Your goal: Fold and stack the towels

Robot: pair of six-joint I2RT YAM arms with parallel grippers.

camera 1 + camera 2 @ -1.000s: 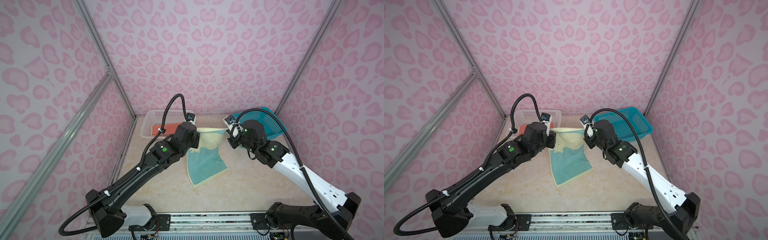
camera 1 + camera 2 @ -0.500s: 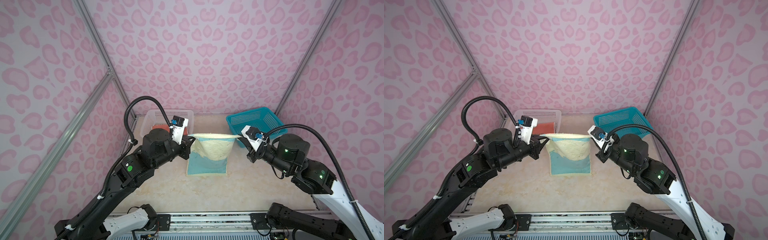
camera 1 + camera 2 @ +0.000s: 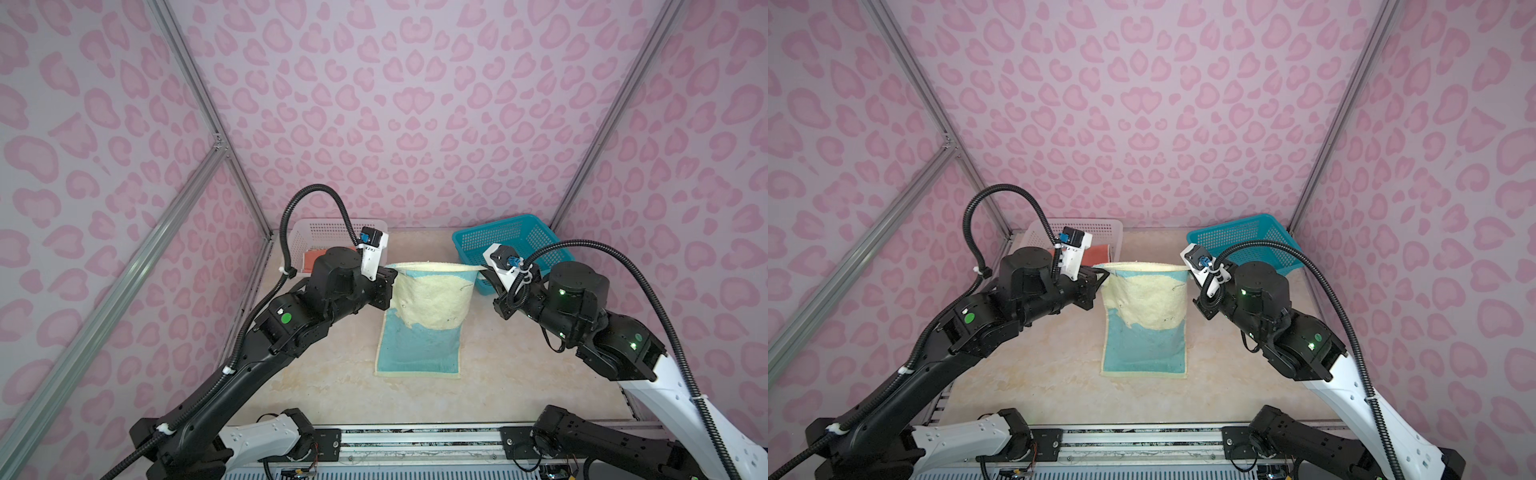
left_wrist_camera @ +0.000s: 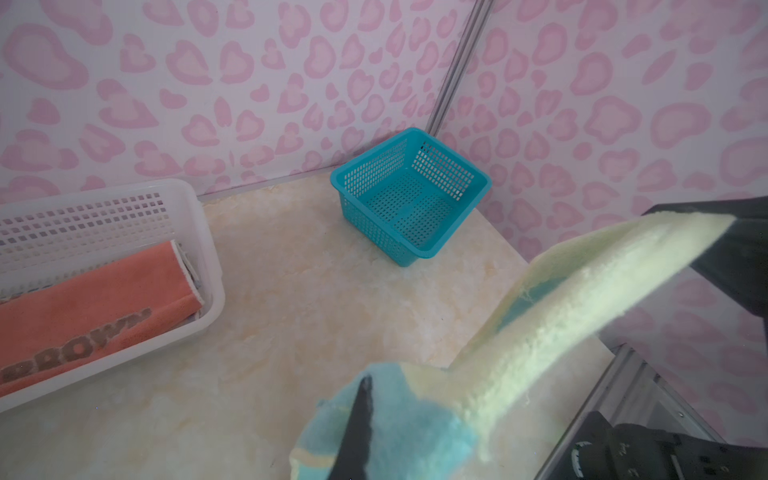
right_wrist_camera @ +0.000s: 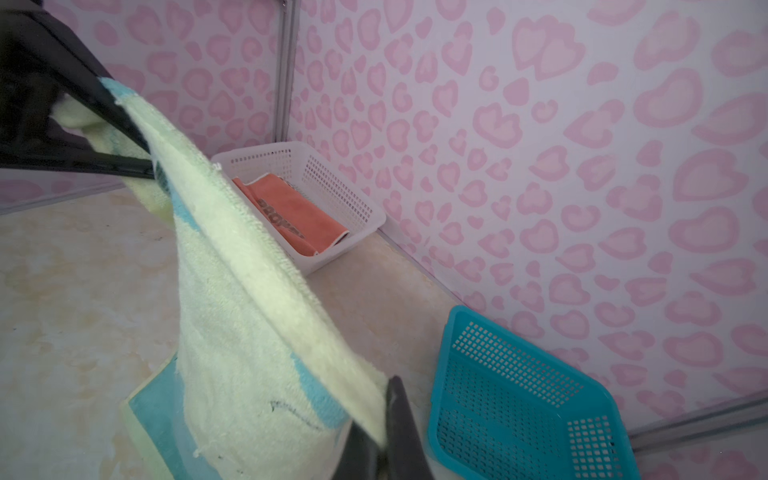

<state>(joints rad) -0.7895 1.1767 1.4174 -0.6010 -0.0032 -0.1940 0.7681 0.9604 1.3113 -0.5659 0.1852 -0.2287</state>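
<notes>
The enclosure was lined with pink heart-patterned wall panels [image 3: 415,104] on aluminium frame posts [image 3: 208,124], and the work surface was a pale beige marbled tabletop [image 3: 332,395]. At the centre of both top views, one teal terry towel with a pale-yellow area [image 3: 432,299] was found partly lifted. Its upper hem was drawn into a taut, near-level line between the two arms, with the pale-yellow area turned toward the camera. Its lower part lay flat on the tabletop, showing teal, with the bottom edge toward the lower centre of the frame. The left gripper [image 3: 392,270], just left of centre, had its jaws pressed together on the towel's upper left corner; the left wrist view showed a dark finger [image 4: 357,424] bearing on bunched teal cloth. The right gripper [image 3: 483,270], just right of centre, was likewise pinched on the upper right corner, and the right wrist view showed its dark fingers [image 5: 395,432] clamped over the pale-yellow hem. A white perforated plastic basket [image 3: 324,230] stood at the back wall, left of centre, behind the left arm. It held a folded orange towel with darker lettering [image 4: 91,299], lying flat on the basket floor. A teal perforated plastic basket [image 3: 511,237] stood at the back wall, right of centre, partly hidden by the right arm in the top views. In the left wrist view its interior showed bare mesh. The two baskets stood well apart, with the raised towel between them and nearer the camera.
</notes>
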